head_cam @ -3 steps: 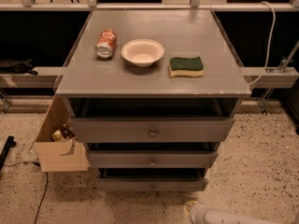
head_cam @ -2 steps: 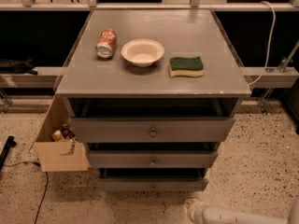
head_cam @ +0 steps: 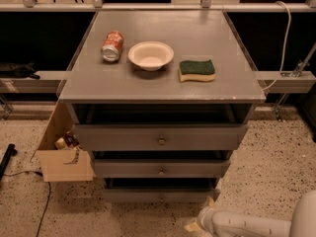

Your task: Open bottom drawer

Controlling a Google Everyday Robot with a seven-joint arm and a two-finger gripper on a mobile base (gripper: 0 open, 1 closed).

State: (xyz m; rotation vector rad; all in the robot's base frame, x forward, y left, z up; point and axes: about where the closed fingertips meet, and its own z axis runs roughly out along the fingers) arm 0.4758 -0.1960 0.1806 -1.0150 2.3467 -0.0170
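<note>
Lying across the grey tabletop (head_cam: 197, 31) are a tipped soda can (head_cam: 112, 46) near the left edge, a white bowl (head_cam: 150, 55) just beside it, and a green sponge (head_cam: 197, 70) toward the right edge; a cardboard box (head_cam: 63, 154) stands on the floor below the left edge; the gripper (head_cam: 201, 222) hangs low by the front right corner, near the bottom drawer (head_cam: 133, 195), with nothing between them; wide or narrow, I cannot tell; that drawer is the lowest grey front under the front edge, thin and flat, with a tiny knob (head_cam: 161, 197) at its centre.
</note>
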